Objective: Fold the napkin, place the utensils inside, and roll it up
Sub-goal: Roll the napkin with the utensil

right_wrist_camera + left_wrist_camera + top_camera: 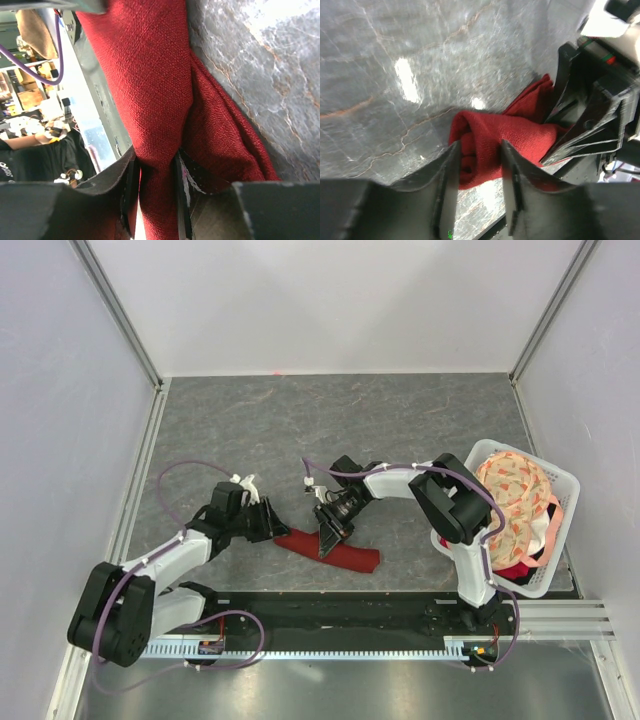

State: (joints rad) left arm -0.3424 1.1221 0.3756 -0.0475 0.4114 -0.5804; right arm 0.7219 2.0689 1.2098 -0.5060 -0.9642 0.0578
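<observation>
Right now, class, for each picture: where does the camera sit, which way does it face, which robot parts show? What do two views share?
Top external: above and behind the bases, facing down at the table; left arm and right arm show.
Left wrist: on the left arm, facing past its left pincer to the napkin.
Right wrist: on the right arm, facing past its right pincer, closed on the napkin.
Shared: all three views show the napkin.

Bright o/h light, glare on table [406, 80]
</observation>
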